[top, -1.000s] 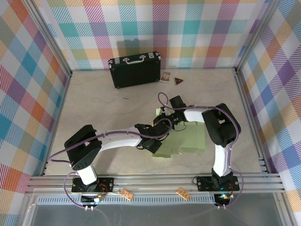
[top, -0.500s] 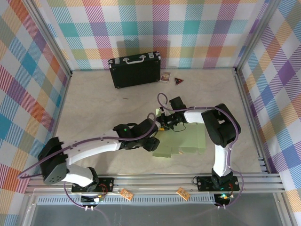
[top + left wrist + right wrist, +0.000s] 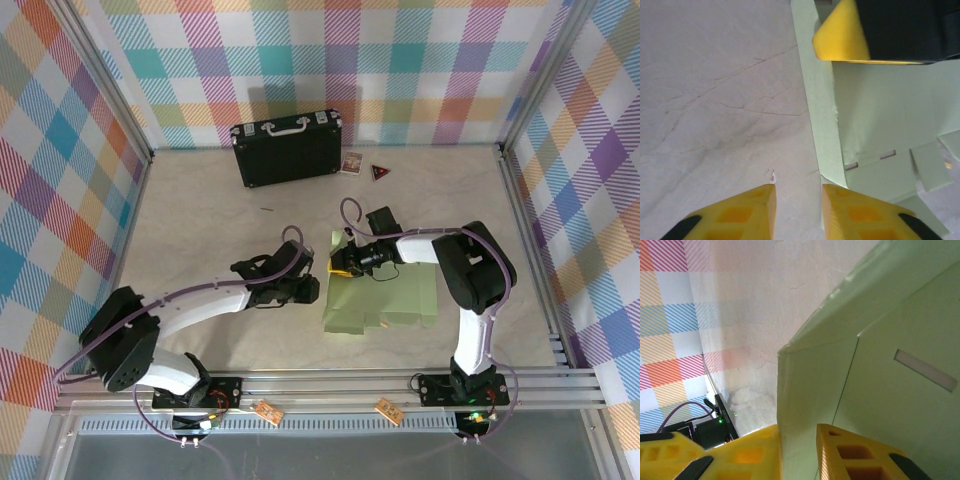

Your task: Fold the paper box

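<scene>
The paper box point(image 3: 385, 295) lies as a flat pale green cut-out right of the table's middle, its left strip lifted. My right gripper point(image 3: 338, 262) is at that strip's far end. In the right wrist view the raised flap point(image 3: 805, 390) fills the narrow gap of the right gripper point(image 3: 797, 432), whose yellow fingers are closing on it from both sides. My left gripper point(image 3: 308, 290) sits just left of the sheet. In the left wrist view it point(image 3: 798, 192) stands open over bare table, its right finger beside the paper box's edge point(image 3: 822, 130). The right gripper's yellow fingertip point(image 3: 840, 35) shows above.
A black suitcase point(image 3: 288, 148) stands at the back wall, with a small card point(image 3: 351, 162) and a dark triangular piece point(image 3: 380, 172) to its right. Aluminium rails point(image 3: 320, 385) border the table, and plaid walls close it in.
The left arm has drawn back to the left, off the sheet onto bare table. The right gripper has narrowed onto the sheet's left flap.
</scene>
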Tool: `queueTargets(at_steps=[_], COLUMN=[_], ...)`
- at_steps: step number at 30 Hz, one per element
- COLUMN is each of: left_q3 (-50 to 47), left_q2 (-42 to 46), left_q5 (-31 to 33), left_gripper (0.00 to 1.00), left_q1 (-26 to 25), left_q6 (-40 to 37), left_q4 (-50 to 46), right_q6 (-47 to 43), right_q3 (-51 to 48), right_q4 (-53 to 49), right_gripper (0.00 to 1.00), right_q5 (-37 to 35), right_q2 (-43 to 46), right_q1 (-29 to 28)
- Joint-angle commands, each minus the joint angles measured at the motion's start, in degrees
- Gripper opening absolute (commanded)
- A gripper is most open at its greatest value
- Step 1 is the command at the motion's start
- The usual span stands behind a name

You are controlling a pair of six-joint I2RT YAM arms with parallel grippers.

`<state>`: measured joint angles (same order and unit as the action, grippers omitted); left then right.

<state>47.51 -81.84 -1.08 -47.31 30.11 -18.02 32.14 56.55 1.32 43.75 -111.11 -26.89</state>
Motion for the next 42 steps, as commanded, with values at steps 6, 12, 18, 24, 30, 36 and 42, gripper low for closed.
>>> queueTargets(at_steps=[6, 12, 18, 24, 30, 36, 42], left_q3=[3.5, 4.7, 5.0, 6.6, 8.5, 6.0, 5.9], left_q2=[-9.9, -14.2, -16.7, -20.0, -21.5, -15.0, -11.2], left_q5=[-3.0, -5.9, -7.5, -6.4, -2.7, 1.5, 1.1], left_gripper=[0.24, 0.2, 0.19, 0.16, 0.14, 0.13, 0.13], left_q1=[0.6, 0.9, 0.9, 0.9, 0.9, 1.8, 4.2], left_q6=[3.3, 3.4, 2.2, 1.7, 0.8, 0.5, -0.8], left_q4=[8.7, 11.2, 11.6, 9.9, 6.3, 4.6, 1.1], right_q6=[-0.5, -1.0, -1.0, -1.3, -2.3, -3.7, -4.3], right_q3=[-2.8, -2.9, -2.8, -3.3, -3.0, -2.2, -1.7], right_q4=[-5.8, -7.4, -8.2, -9.4, -13.2, -16.7, -18.2], right_gripper=[0.23, 0.21, 0.2, 0.2, 0.2, 0.2, 0.2], right_q5=[-8.2, -9.9, -10.9, -13.1, -17.3, -21.2, -22.8], right_q2=[-1.8, -1.3, -1.4, 0.1, 1.0, 1.5, 1.5], right_q1=[1.0, 1.0, 1.0, 1.0, 1.0, 1.0, 0.9])
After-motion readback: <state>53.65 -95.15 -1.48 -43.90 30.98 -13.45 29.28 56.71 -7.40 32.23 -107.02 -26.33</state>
